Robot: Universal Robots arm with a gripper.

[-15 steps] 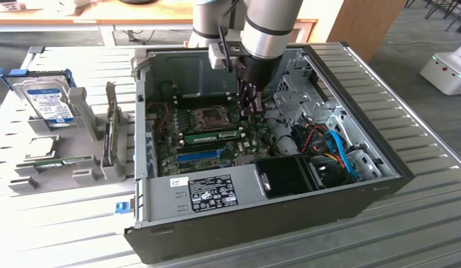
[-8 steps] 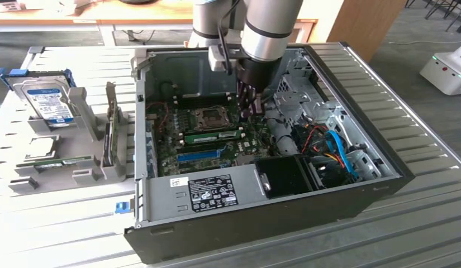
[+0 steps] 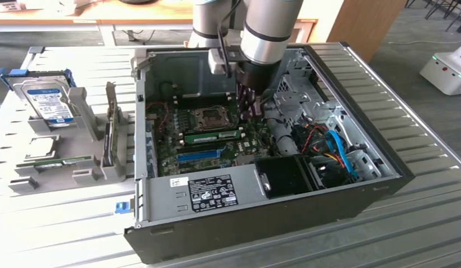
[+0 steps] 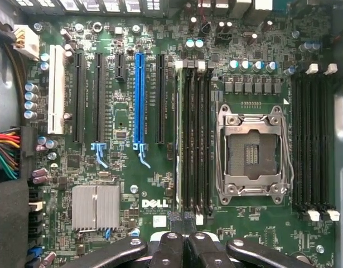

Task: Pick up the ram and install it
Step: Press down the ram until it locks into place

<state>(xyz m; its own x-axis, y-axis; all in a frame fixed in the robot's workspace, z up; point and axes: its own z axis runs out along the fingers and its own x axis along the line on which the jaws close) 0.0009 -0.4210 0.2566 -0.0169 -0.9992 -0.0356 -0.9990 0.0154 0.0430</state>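
The ram (image 3: 215,135) is a green stick with a white label. It stands in a memory slot on the motherboard, between the CPU socket (image 3: 213,116) and the blue slot (image 3: 199,155). In the wrist view I see the ram (image 4: 178,173) edge-on in the black slot closest to the blue slot (image 4: 139,95). My gripper (image 3: 252,113) hangs inside the open computer case, just above the board near the ram's end on the exterior view's right. The gripper (image 4: 186,239) is shut, its fingers pressed together with nothing between them.
The case walls (image 3: 145,111) surround the board. A drive cage and blue cables (image 3: 338,153) fill the exterior view's right side. Left of the case, a grey holder (image 3: 89,131) carries a silver hard drive (image 3: 47,100) and another green stick (image 3: 62,163).
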